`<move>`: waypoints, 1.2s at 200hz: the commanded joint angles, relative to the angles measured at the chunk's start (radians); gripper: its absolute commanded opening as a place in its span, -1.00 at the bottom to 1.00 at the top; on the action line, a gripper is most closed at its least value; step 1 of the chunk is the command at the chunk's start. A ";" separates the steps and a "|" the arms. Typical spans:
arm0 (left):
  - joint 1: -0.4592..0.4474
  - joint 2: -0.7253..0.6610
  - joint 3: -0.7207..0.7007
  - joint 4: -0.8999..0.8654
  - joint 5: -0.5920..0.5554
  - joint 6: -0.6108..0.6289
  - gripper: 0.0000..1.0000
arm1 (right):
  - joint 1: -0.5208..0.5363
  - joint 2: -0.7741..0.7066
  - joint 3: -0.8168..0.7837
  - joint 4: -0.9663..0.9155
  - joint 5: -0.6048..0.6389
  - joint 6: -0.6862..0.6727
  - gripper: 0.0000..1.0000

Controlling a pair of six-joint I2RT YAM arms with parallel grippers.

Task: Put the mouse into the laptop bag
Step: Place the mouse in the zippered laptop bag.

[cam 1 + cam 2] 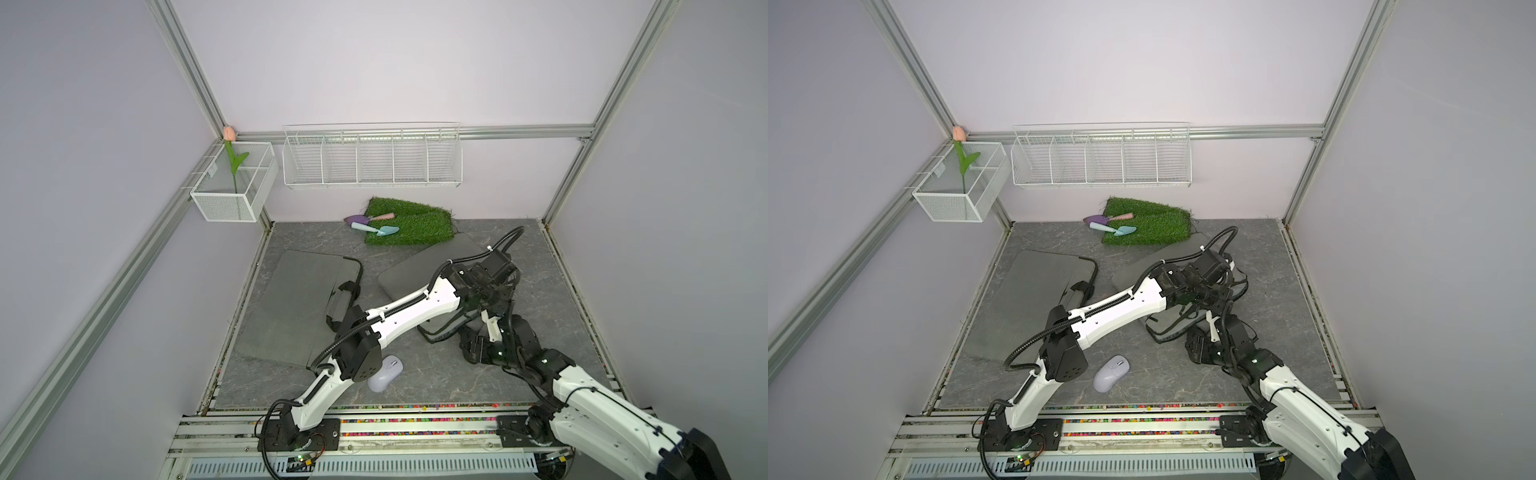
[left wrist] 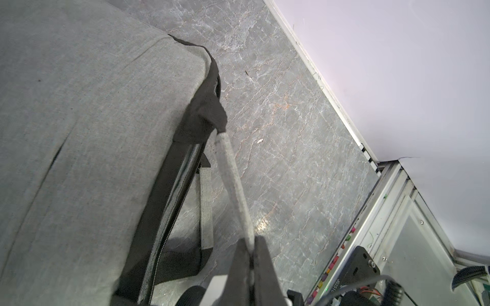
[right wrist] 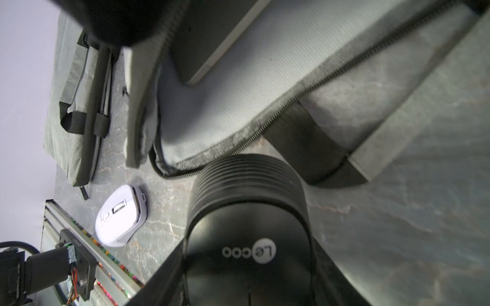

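Both top views look steeply down from high above the cell's front toward the back wall (image 1: 374,62). They stand far enough off to take in the whole tabletop (image 1: 436,374), and they overlap almost wholly. The left wrist camera sits close behind the left gripper (image 2: 252,246), facing along the grey handle (image 2: 233,185) it pinches on the open laptop bag (image 2: 79,106). The right wrist camera looks closely over the black mouse (image 3: 246,190), clasped in the right gripper (image 3: 249,241), into that bag's mouth. It shares the white mouse (image 3: 120,216) with both top views.
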 commanded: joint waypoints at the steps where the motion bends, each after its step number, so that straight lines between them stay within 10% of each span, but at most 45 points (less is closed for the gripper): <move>1: -0.018 -0.067 -0.002 0.055 0.052 -0.028 -1.00 | 0.015 0.100 0.032 0.144 0.040 0.030 -0.14; 240: 0.001 -0.089 -0.029 0.225 0.149 -0.155 -1.00 | 0.023 0.425 0.095 0.444 0.086 0.331 0.10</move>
